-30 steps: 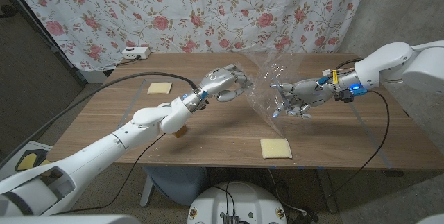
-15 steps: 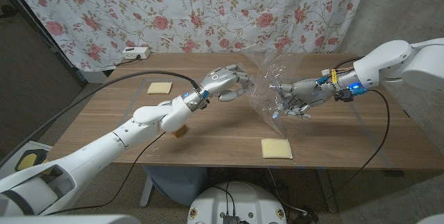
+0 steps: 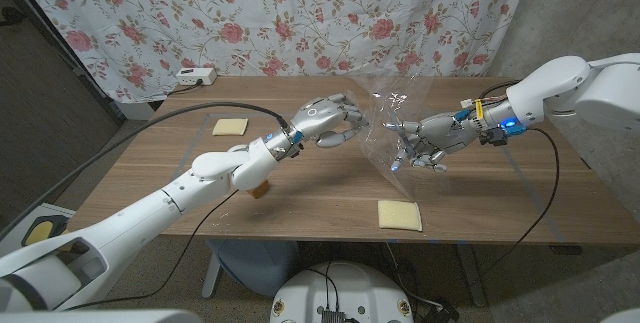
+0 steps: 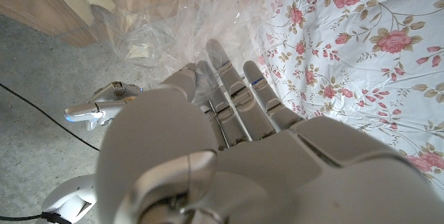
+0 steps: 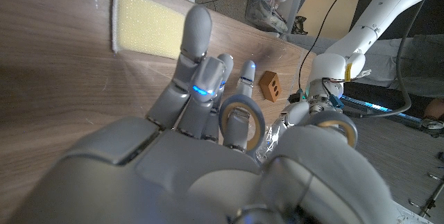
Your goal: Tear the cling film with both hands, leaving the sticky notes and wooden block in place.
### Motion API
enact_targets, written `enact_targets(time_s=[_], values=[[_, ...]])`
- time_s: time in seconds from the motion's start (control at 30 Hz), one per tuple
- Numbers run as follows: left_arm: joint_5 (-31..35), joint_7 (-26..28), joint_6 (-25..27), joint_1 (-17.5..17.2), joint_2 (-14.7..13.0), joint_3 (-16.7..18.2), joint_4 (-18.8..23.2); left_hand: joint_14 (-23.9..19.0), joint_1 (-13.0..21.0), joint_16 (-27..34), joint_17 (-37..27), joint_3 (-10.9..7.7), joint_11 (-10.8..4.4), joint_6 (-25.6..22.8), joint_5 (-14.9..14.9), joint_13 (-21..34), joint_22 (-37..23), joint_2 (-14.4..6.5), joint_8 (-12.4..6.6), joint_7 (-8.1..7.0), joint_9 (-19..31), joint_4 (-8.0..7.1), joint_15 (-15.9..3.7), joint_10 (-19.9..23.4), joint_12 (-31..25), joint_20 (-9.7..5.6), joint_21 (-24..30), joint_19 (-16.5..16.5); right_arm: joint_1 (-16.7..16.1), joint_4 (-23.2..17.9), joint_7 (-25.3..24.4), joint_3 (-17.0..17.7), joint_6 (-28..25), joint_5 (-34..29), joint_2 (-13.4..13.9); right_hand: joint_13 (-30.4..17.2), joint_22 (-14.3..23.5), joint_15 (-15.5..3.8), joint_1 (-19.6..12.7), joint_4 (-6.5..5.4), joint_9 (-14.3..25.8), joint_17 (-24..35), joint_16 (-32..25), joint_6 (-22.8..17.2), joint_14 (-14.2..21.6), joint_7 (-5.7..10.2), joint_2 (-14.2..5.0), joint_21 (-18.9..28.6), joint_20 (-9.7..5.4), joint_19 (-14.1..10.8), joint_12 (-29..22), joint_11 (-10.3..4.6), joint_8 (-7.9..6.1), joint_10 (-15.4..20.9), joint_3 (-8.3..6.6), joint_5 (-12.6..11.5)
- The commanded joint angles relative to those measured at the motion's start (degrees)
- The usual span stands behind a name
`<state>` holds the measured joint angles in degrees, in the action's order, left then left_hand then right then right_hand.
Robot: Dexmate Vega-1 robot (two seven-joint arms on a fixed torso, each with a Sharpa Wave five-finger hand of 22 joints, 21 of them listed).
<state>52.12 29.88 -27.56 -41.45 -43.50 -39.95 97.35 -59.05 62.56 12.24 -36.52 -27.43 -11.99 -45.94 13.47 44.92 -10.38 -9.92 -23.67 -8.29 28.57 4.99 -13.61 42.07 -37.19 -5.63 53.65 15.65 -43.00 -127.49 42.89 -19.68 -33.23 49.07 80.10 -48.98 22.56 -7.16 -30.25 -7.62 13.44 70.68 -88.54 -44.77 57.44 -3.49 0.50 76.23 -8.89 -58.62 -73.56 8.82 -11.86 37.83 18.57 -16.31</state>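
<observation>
Cling film point(image 3: 385, 123) hung stretched above the table point(image 3: 320, 198), gripped by the left hand point(image 3: 330, 121) and the right hand point(image 3: 418, 143) at either edge.

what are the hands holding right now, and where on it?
Both hold the cling film stretched above the table: left hand grips its left edge, right hand its right edge.

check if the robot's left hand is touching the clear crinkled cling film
Touching. In the head view the left hand grips one edge of the clear crinkled cling film; the left wrist view shows film bunched against its fingers.
</observation>
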Motion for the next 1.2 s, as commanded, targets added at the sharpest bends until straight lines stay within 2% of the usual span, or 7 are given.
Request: enact_targets(time_s=[0.03, 0.1, 0.3, 0.43, 0.97, 1.03, 1.2], values=[[-0.72, -0.11, 0.31, -0.33, -0.06, 0.61, -0.21, 0.04, -0.56, 0.04, -0.31, -0.43, 0.04, -0.62, 0.09, 0.1, -0.18, 0.08, 0.37, -0.04, 0.11, -0.12, 0.05, 0.25, 0.04, -0.1, 0.35, -0.28, -5.99, -0.3, -4.28, 4.49, 4.3, 4.9, 4.91, -0.17, -0.11, -3.77, -0.29, -0.31, 0.23, 0.11, 0.26, 7.29, -1.98, -6.89, 0.14, -0.27, -3.64, -0.96, -0.55, -7.57, -0.24, 8.12, 0.21, 0.14], [-0.78, 0.01, 0.29, -0.33, 0.01, 0.64, -0.3, 0.03, -0.56, 0.04, -0.33, -0.44, 0.04, -0.57, 0.07, 0.11, -0.18, 0.07, 0.44, -0.08, 0.08, -0.1, 0.05, 0.28, 0.05, -0.09, 0.37, -0.27, -6.43, -0.2, -4.54, 4.82, 4.57, 5.47, 5.07, -0.02, 0.02, -3.77, -0.18, -0.37, 0.23, 0.11, 0.26, 7.33, -1.97, -7.01, 0.11, -0.16, -3.64, -1.03, -0.49, -7.55, -0.23, 8.17, 0.22, 0.15], [-1.37, 0.95, 1.42, -1.05, 0.14, 1.34, -0.51, -0.1, -0.55, 0.09, -0.42, -0.49, 0.04, -0.58, 0.02, 0.12, -0.19, 0.0, 0.51, 0.0, 0.09, -0.07, 0.04, 0.33, 0.08, -0.07, 0.43, -0.25, -10.54, -0.14, -7.42, 7.44, 7.81, 8.89, 8.66, 0.46, -0.1, -3.75, 0.06, -0.45, 0.24, 0.12, 0.27, 7.39, -1.98, -7.09, 0.09, -0.24, -3.65, -1.06, -0.3, -7.55, -0.25, 8.29, 0.26, 0.17], [-0.84, 2.07, 2.34, -1.12, 0.37, 1.57, -0.8, -0.22, -0.55, 0.13, -0.48, -0.5, 0.07, -0.54, -0.03, 0.12, -0.19, 0.01, 0.56, 0.08, 0.12, -0.02, 0.03, 0.46, 0.06, -0.02, 0.46, -0.28, -14.48, -0.14, -7.48, 11.46, 7.91, 9.08, 8.88, 0.16, -0.01, -3.74, 0.2, -0.48, 0.24, 0.12, 0.29, 7.46, -2.05, -7.2, 0.08, -0.17, -3.65, -1.14, -0.51, -7.38, -0.24, 8.15, 0.27, 0.19], [0.39, 5.66, 4.19, 0.48, 1.43, 0.86, -2.14, -0.59, -0.59, 0.16, -0.7, -0.61, 0.07, -0.82, -0.27, -0.14, -0.19, 0.04, 0.8, 0.09, 0.04, 0.15, 0.08, 0.79, 0.21, 0.01, 0.76, 0.05, -15.38, -1.04, -7.05, 10.73, 7.84, 9.47, 8.88, 0.68, -0.23, -3.77, 0.57, -0.47, 0.23, 0.09, 0.31, 7.56, -2.09, -7.23, 0.05, -0.32, -3.65, -1.23, -0.49, -7.46, -0.28, 8.26, 0.24, 0.21], [0.28, 5.57, 4.21, 0.71, 1.41, 0.71, -2.29, -0.61, -0.59, 0.15, -0.72, -0.62, 0.06, -0.71, -0.29, -0.09, -0.19, 0.05, 0.85, 0.19, 0.09, 0.17, 0.07, 0.87, 0.16, 0.05, 0.78, 0.03, -17.55, -1.13, -7.04, 12.89, 7.64, 9.56, 8.88, 0.65, -0.27, -3.77, 0.58, -0.46, 0.23, 0.1, 0.31, 7.52, -2.1, -7.19, 0.02, -0.35, -3.65, -1.22, -0.51, -7.46, -0.3, 8.2, 0.23, 0.21], [-0.07, 5.34, 4.16, 1.24, 1.49, 0.32, -2.84, -0.66, -0.61, 0.13, -0.76, -0.66, 0.05, -0.76, -0.33, -0.12, -0.19, 0.04, 0.91, 0.11, 0.08, 0.19, 0.08, 0.9, 0.19, 0.06, 0.84, 0.11, -25.65, -1.02, -7.1, 21.19, 7.53, 9.72, 8.83, 1.12, -0.21, -3.78, 0.59, -0.43, 0.22, 0.09, 0.3, 7.49, -2.08, -7.2, -0.02, -0.33, -3.65, -1.2, -0.36, -7.55, -0.32, 8.43, 0.21, 0.21]])
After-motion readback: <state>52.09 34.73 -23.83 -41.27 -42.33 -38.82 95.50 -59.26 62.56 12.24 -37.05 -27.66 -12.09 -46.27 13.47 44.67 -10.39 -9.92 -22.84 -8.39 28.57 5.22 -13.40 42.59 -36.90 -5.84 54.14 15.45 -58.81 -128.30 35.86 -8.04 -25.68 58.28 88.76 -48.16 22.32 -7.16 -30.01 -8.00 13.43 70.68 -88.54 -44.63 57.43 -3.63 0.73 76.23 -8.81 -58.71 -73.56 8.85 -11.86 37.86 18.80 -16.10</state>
